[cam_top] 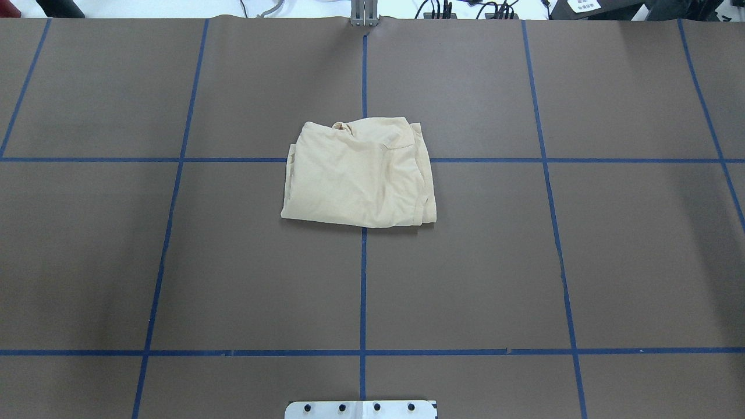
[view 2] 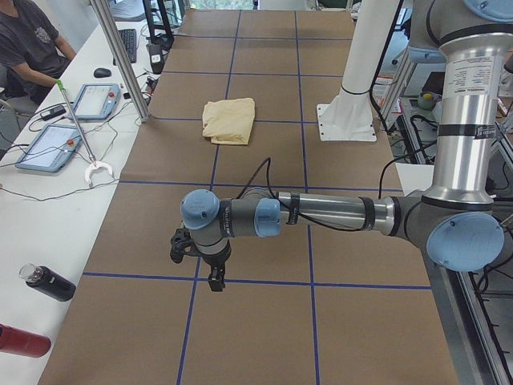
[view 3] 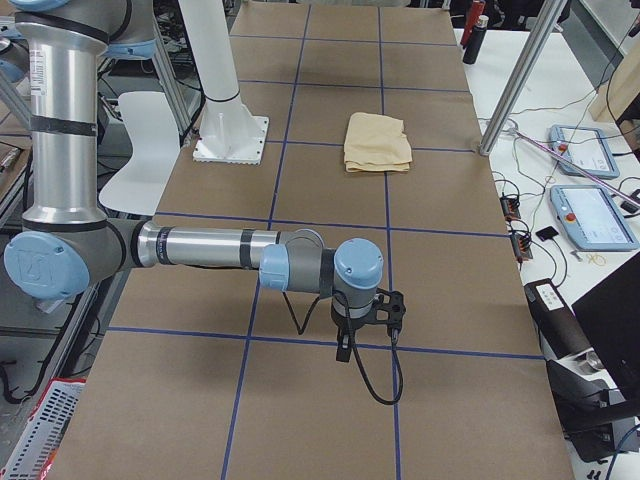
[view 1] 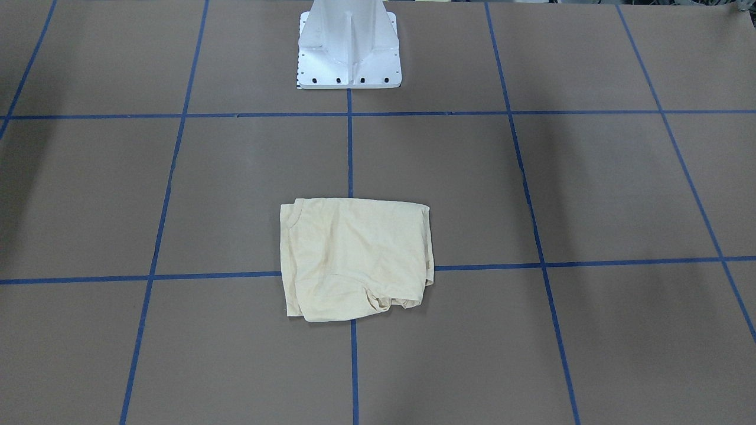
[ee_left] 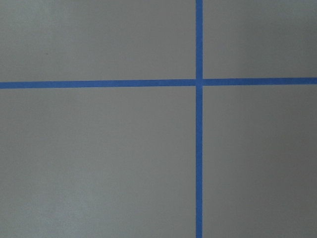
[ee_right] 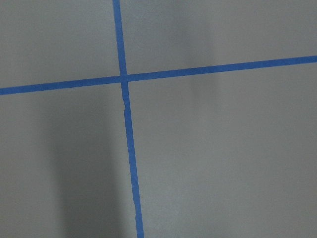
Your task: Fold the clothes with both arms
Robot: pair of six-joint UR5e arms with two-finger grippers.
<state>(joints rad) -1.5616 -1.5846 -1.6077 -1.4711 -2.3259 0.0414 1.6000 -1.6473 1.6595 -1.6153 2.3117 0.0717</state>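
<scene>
The pale cream-yellow shirt (view 1: 354, 260) lies folded into a compact, slightly wrinkled rectangle on the brown table, over a crossing of the blue tape lines (cam_top: 361, 174). Its print is hidden. It also shows in the left side view (view 2: 230, 120) and the right side view (view 3: 378, 142). My left gripper (view 2: 215, 281) hangs high over the table far from the shirt, at the table's left end. My right gripper (view 3: 343, 352) hangs likewise at the right end. I cannot tell whether either is open or shut. Both wrist views show only bare table and tape.
The white pedestal base (view 1: 348, 53) stands at the robot's edge of the table (cam_top: 361, 409). Beside the table's far edge are metal posts (view 2: 120, 60), control tablets (view 2: 48, 148), bottles (view 2: 48, 282) and a seated person (view 2: 28, 40).
</scene>
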